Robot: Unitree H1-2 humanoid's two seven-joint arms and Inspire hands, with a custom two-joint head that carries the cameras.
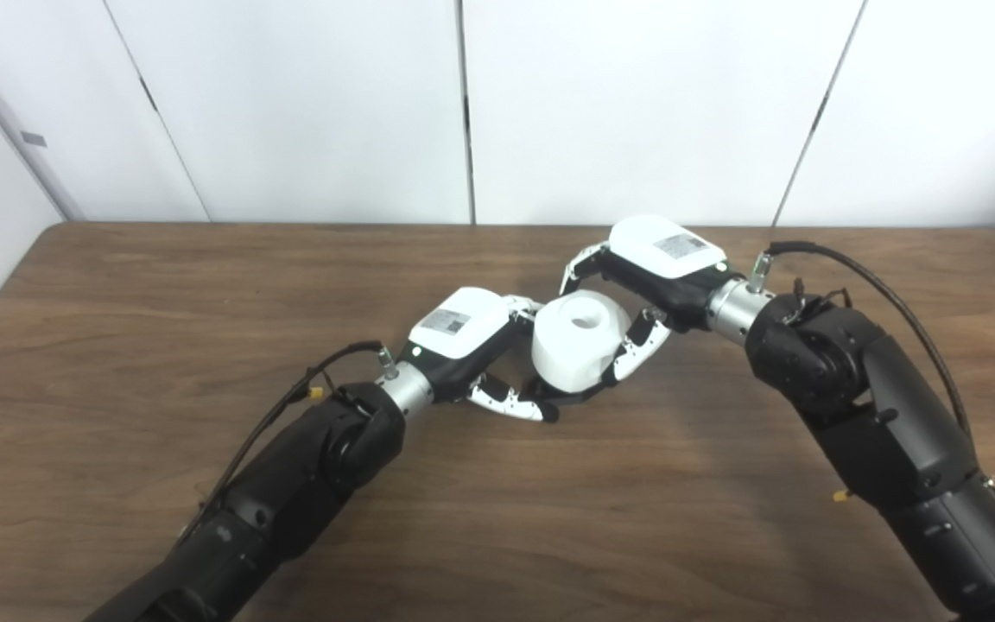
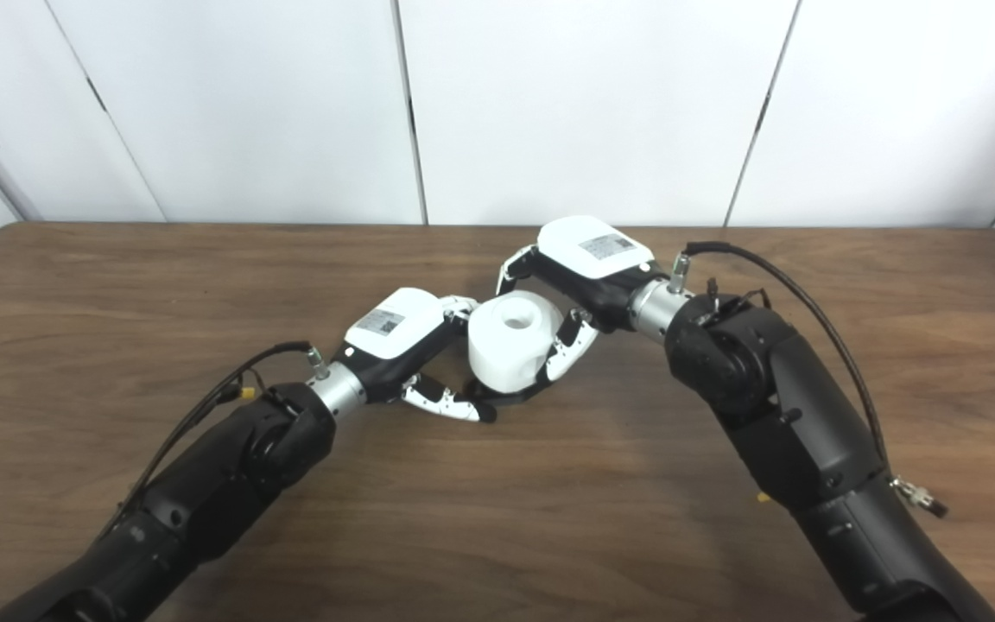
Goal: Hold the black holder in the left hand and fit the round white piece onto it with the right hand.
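The round white piece (image 1: 578,339), a thick roll with a hole in its top, stands upright near the middle of the table. Under it only the edge of the black holder (image 1: 573,398) shows as a flat dark base; the rest is hidden by the roll. My left hand (image 1: 473,339) comes in from the left, its thumb lying along the base and its fingers (image 1: 522,306) curled behind the roll. From the right, my right hand (image 1: 646,278) wraps the white piece, thumb on its right side and fingers (image 1: 578,263) over its far top edge.
The brown wooden table (image 1: 161,328) carries both arms and the assembly. Its far edge meets white wall panels (image 1: 307,104). Cables (image 1: 886,298) loop off the right wrist, and another cable (image 1: 290,402) runs from the left wrist.
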